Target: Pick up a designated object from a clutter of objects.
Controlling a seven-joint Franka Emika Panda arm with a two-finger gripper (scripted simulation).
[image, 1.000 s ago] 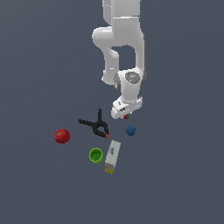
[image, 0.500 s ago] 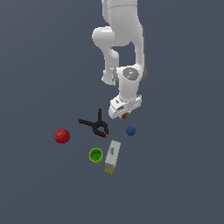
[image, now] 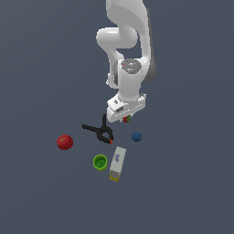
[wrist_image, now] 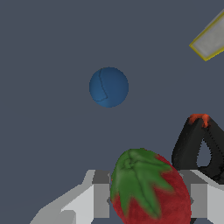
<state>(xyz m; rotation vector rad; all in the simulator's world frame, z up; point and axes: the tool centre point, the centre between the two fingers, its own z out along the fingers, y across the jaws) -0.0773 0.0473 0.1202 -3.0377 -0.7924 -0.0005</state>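
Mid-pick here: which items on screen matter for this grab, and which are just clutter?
Job:
small red strawberry with green leafy cap
white gripper, shut on it

Lying about:
black spring clamp
small blue ball
round red fruit
green cup
white-and-yellow box

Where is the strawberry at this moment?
The strawberry sits between the gripper fingers, above the floor in the exterior view, between the clamp and the blue ball.

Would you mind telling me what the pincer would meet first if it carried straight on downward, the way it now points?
Probably bare floor. The pincer is shut on the strawberry, and the wrist view shows open floor ahead, with the blue ball and black clamp off to the sides. Depth is unclear.
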